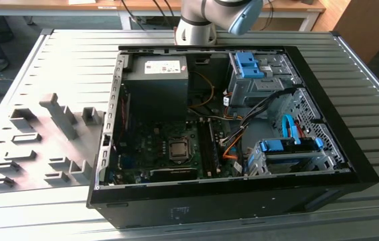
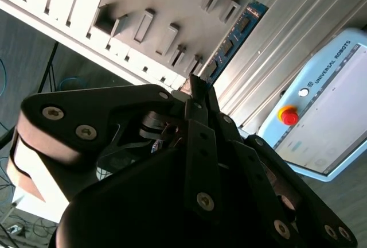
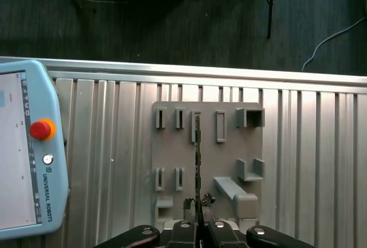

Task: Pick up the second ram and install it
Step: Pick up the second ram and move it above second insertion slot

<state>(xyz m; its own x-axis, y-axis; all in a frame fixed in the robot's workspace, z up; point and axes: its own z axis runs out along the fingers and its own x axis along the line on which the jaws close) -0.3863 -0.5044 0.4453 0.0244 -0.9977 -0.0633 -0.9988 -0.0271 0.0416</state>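
Now the claw [image 2: 195,87] is clamped near the middle of the second ram [image 2: 236,33], high over the fixture plate [image 3: 229,156] by the bench [image 3: 321,144] edge. Hold it tight and straight, I think, so it won't tip.

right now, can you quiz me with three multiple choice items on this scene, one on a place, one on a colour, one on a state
1. In the exterior view, where is the gray fixture plate relative to the computer case?
A. to its left
B. to its right
C. inside it

2. What colour is the round button on the teach pendant?
A. green
B. red
C. blue

3. The gripper is
A. open and empty
B. shut on a cable
C. shut on the second ram

Answers:
1. A, the plate lies toward the exterior view's left of the case.
2. B, it shows red in both wrist views.
3. C, the thin stick juts out from the closed gripper above the plate.
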